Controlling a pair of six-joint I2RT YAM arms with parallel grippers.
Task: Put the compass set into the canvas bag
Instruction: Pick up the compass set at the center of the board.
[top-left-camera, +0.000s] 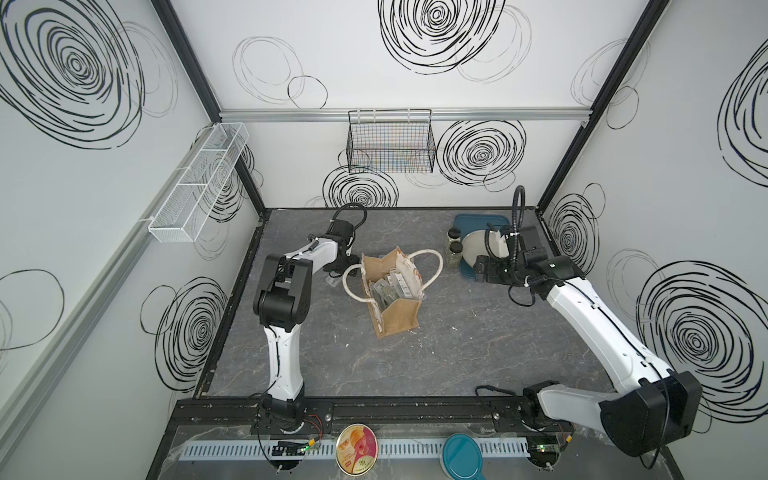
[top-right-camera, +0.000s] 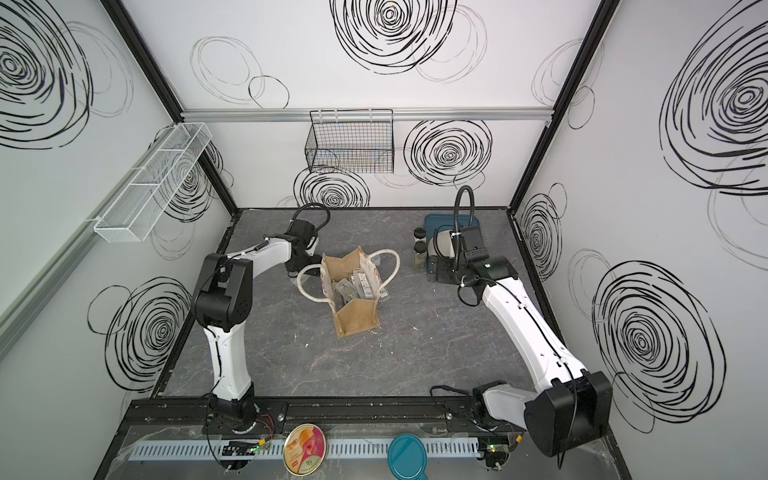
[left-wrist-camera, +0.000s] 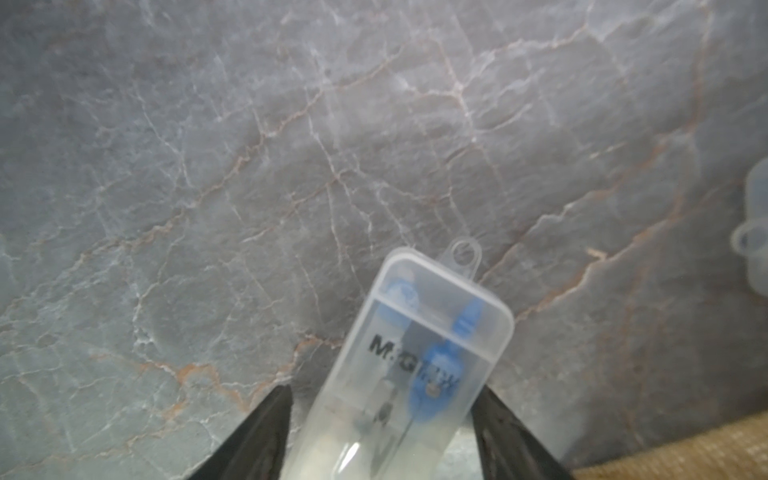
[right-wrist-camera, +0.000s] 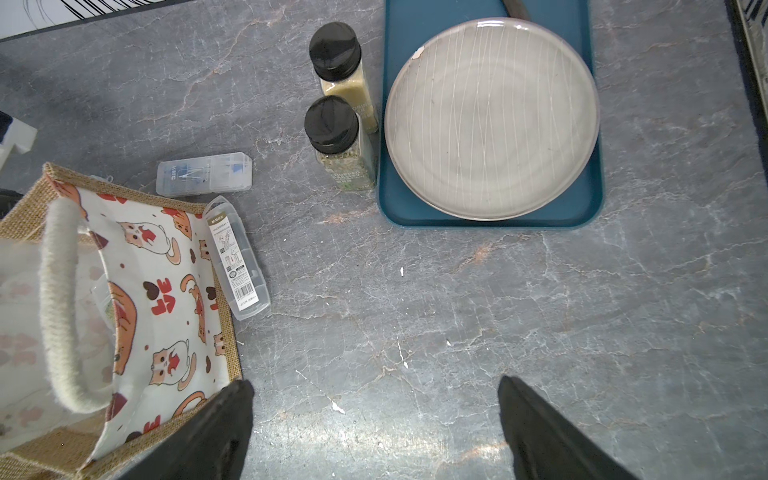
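Clear plastic compass set (left-wrist-camera: 419, 353) lies flat on the grey marbled surface (left-wrist-camera: 249, 166), between the fingers of the left pincer (left-wrist-camera: 382, 395). Its long axis runs out away from the wrist, slightly skewed to the fingers. The hang-tab end points away, and the blue compass head sits at that end too

Left pincer is spread around the case, not clamped: one finger (left-wrist-camera: 498, 419) sits at the case edge, the other (left-wrist-camera: 266, 419) shows a gap

The set is outside the canvas bag (top-left-camera: 399, 320), just beside it on the left arm's side; a burlap strip shows at the edge of the left wrist view. It is mostly hidden under the pincer in both top views

Bag stands upright mid-surface, mouth open, rope handles (top-left-camera: 351, 286) flopped out to both sides, several clear cases (top-left-camera: 388, 289) inside

Second case (right-wrist-camera: 204, 174) lies flat on the surface beyond the bag. Third case (right-wrist-camera: 237, 259) lies right against the bag's printed side, long axis along that wall

Right pincer (right-wrist-camera: 376, 386) is released wide, nothing between its fingers, over bare surface near the blue tray (right-wrist-camera: 399, 208). On the tray is a grey plate (right-wrist-camera: 490, 120), with two black-capped bottles (right-wrist-camera: 336, 137) beside it
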